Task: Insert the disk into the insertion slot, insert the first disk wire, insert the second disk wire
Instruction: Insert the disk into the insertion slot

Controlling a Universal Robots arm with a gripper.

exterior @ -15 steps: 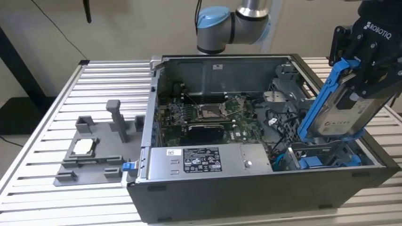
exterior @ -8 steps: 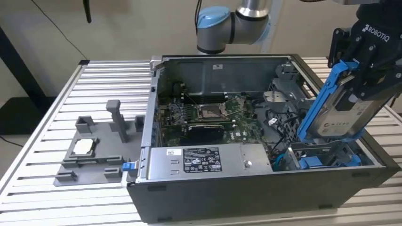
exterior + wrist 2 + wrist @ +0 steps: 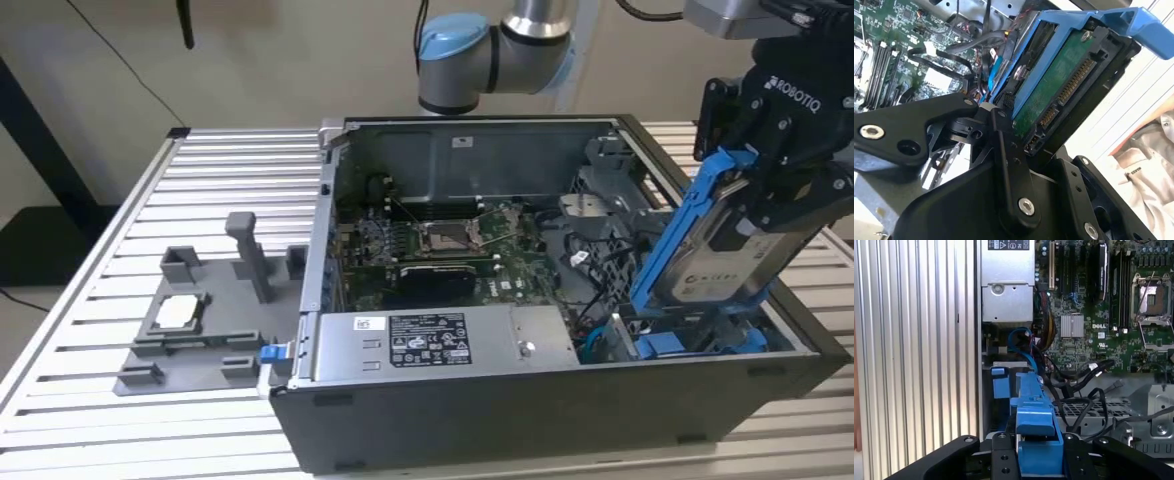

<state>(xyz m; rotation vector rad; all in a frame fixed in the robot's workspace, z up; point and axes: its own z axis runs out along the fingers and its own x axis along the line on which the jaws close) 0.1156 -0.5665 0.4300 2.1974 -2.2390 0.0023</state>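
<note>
My gripper (image 3: 755, 205) is shut on the disk (image 3: 718, 262), a silver-grey drive with a white label in a bright blue carrier. I hold it steeply tilted, its lower end down at the insertion slot (image 3: 750, 338), the grey drive bay with blue parts at the case's front corner on the exterior view's right. The second wrist view shows the disk's green circuit board and connectors (image 3: 1054, 95) between my black fingers (image 3: 1004, 145). In the first wrist view the blue carrier (image 3: 1034, 410) points into the bay. Black cables (image 3: 1079, 375) and a blue cable (image 3: 1021, 337) lie loose beside the bay; which are the disk wires I cannot tell.
The open computer case holds a motherboard (image 3: 454, 245) and a labelled silver power-supply box (image 3: 427, 345) along its front. A grey fixture (image 3: 187, 330) with a small part on it sits on the slatted metal table (image 3: 80, 330) at the exterior view's left.
</note>
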